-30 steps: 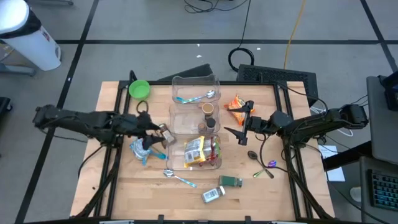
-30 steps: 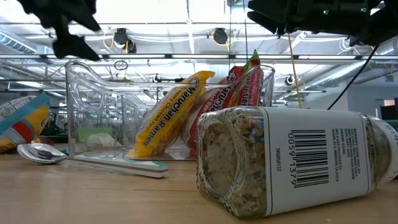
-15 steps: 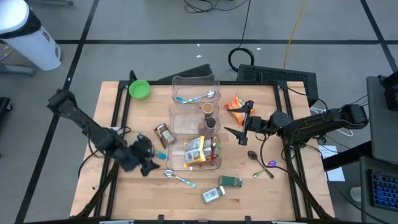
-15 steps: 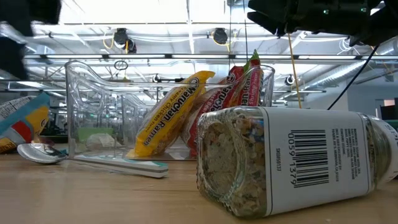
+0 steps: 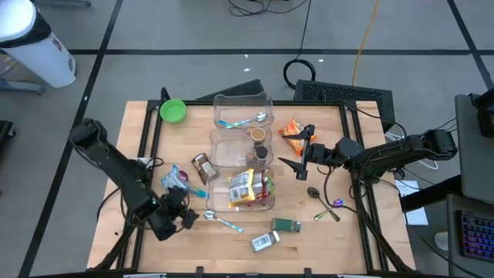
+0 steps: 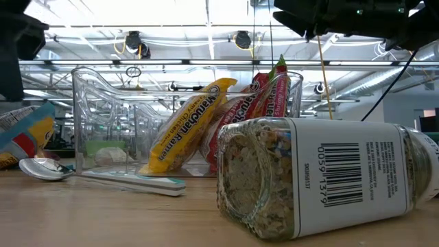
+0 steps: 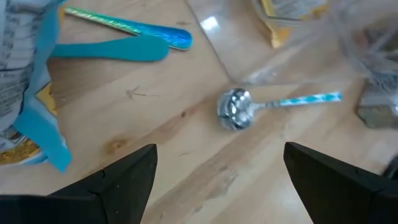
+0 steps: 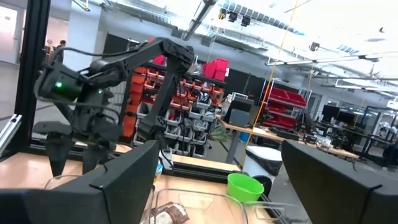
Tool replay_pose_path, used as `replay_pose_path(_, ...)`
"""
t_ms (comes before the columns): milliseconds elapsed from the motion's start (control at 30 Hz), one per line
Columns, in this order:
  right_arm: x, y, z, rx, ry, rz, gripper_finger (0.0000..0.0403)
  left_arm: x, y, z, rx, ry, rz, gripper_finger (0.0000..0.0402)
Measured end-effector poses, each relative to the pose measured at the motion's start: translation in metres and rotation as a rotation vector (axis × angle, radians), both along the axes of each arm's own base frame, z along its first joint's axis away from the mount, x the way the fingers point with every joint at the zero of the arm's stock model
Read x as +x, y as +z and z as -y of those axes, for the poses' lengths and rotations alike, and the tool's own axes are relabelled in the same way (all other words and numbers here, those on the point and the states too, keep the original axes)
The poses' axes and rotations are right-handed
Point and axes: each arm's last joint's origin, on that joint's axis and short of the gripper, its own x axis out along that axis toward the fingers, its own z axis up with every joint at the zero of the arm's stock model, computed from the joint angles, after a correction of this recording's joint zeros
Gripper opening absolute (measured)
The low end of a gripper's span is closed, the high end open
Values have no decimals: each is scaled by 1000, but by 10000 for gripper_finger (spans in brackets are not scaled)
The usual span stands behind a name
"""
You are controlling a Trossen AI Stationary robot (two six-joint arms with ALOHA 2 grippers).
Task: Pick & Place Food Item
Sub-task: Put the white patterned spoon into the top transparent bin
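While spread wide, left pincer [image 5: 187, 218] empty above spoon [image 7: 235, 111]; right pincer [image 5: 297, 152] likewise spread.

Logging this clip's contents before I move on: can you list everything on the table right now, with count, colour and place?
Clear bins: three, in a row down the table's middle.
Ramen packets: yellow and red, in the near bin.
Spoon: one, blue handle, in the far bin.
Spoon: one, blue handle, on the table before the near bin.
Bowl: one, green, far left corner.
Snack bag: one, orange, right of the bins.
Snack bag: one, blue, left of the bins.
Spice jars: two, near edge.
Left gripper: open, over the near left.
Right gripper: open, hovering right of the bins.
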Motion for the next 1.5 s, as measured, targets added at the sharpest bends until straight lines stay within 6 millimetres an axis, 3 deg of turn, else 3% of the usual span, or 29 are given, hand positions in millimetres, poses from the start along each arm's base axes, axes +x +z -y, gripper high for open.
replay_pose_path(433, -1, 4, 0, -53, -16, 42, 334, 18, -24, 10, 2, 18, 3, 358)
replay_pose_path(1067, -1, 5, 0, -56, -18, 46, 334, 39, -47, 7, 48, 12, -30, 354)
replay_pose_path(1200, -1, 5, 0, -56, -19, 45, 334, 41, -48, 4, 50, 28, -26, 326)
replay_pose_path(1500, -1, 5, 0, -56, -19, 46, 334, 47, -49, -2, 57, 62, -23, 215)
